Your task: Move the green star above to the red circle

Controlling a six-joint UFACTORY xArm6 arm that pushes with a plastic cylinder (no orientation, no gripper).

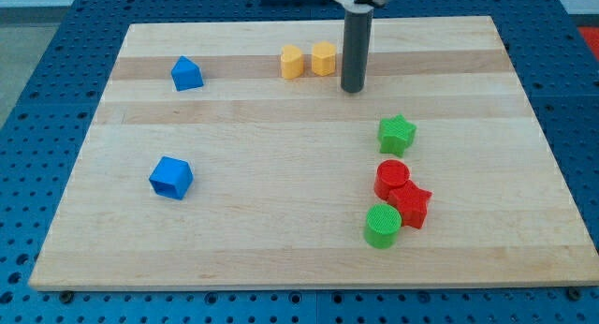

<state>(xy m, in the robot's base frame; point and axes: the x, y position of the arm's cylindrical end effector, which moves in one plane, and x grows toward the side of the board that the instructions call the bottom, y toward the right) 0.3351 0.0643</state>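
The green star [397,134] lies on the wooden board at the view's right, just above the red circle [391,178], with a small gap between them. My tip [352,89] rests on the board above and to the left of the green star, apart from it and just right of the yellow blocks.
A red star [412,205] touches the red circle at its lower right. A green circle [382,225] sits below them. Two yellow blocks [293,61] [324,58] stand near the top. A blue block [186,73] is at upper left, another blue block [171,177] at left.
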